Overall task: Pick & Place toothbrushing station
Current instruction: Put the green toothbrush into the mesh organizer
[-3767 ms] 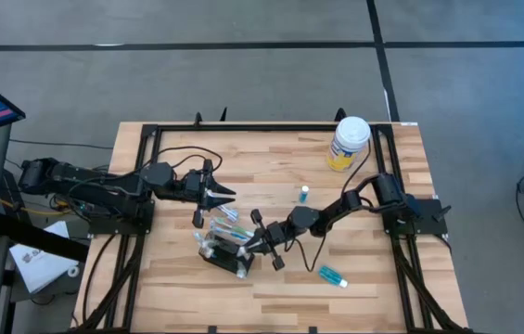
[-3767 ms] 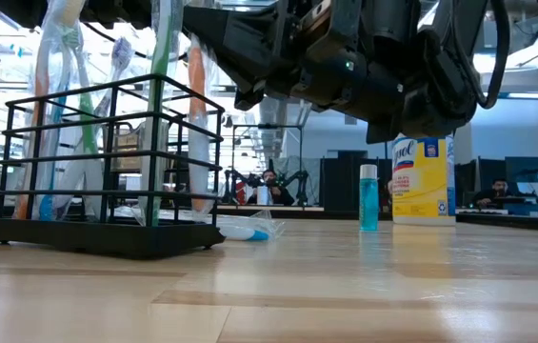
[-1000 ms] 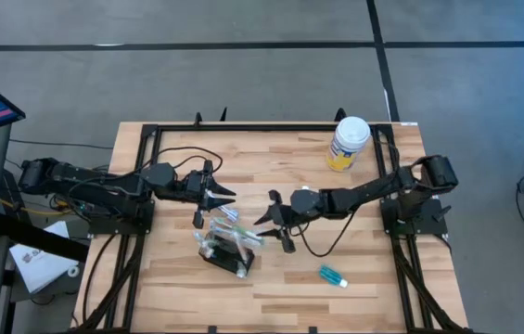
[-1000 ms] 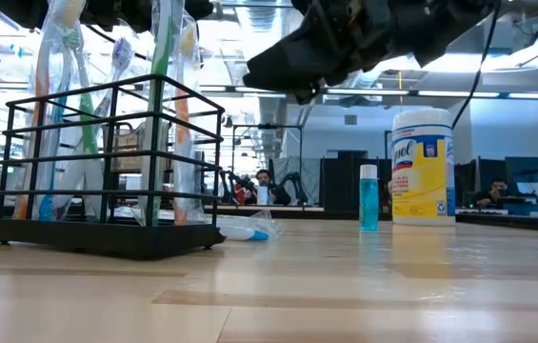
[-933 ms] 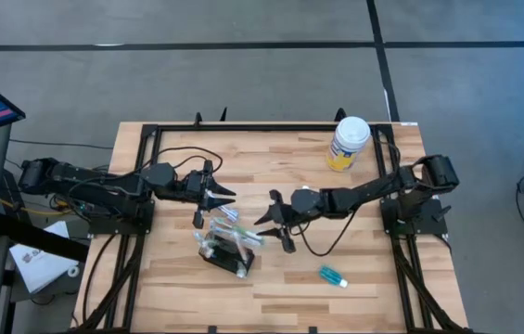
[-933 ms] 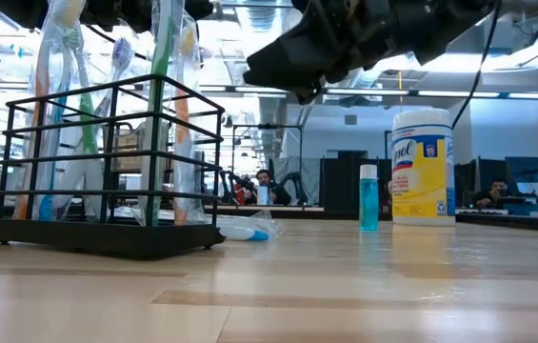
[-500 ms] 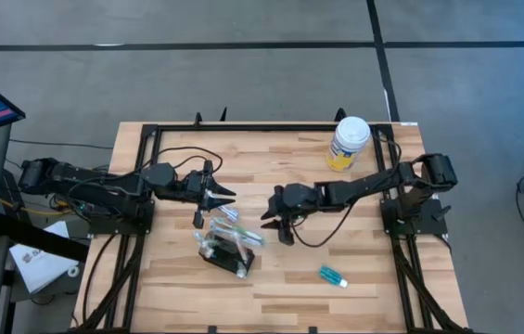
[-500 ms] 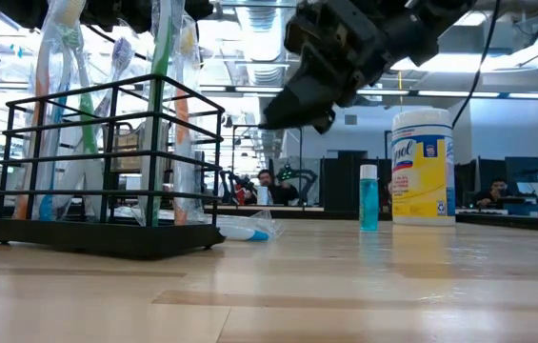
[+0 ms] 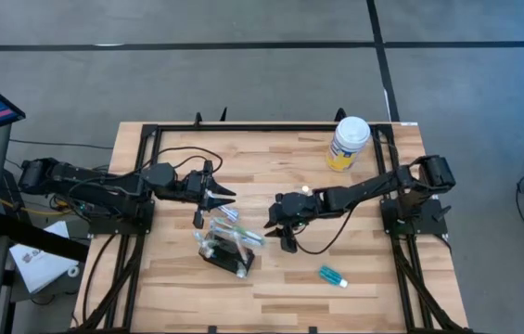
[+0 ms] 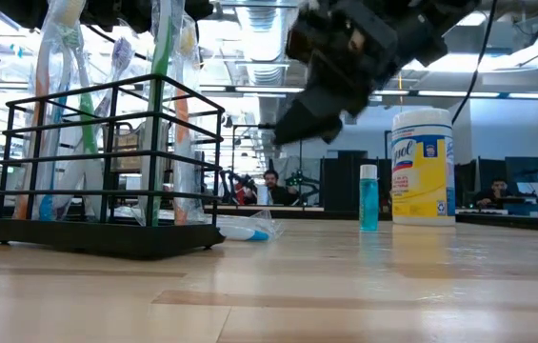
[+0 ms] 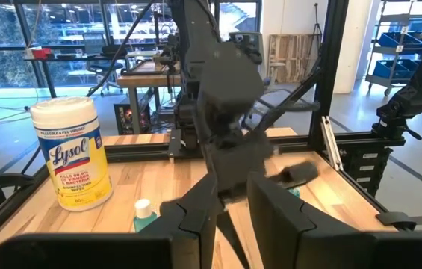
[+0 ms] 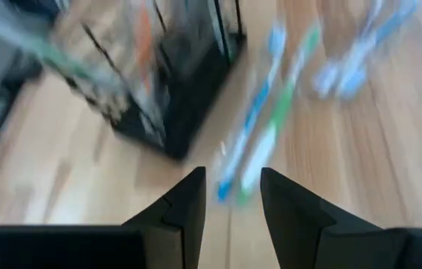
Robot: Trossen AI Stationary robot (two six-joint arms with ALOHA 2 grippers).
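Right gripper (image 9: 283, 234): fingers parted, empty, hovering above loose toothbrushes (image 12: 259, 153) (view blurred) just beside the toothbrushing station (image 9: 225, 250). Station: upright on the table (image 9: 364, 297), near its middle. Left gripper (image 9: 227, 194): fingers apparently slightly parted, holding nothing, behind the station.

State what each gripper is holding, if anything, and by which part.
Nothing is held. The right gripper hangs open over loose toothbrushes beside the toothbrushing station; the left gripper is open and empty.

Black wire toothbrushing station (image 9: 225, 251), yellow-labelled white canister (image 9: 347, 143), teal bottle (image 9: 332, 276)
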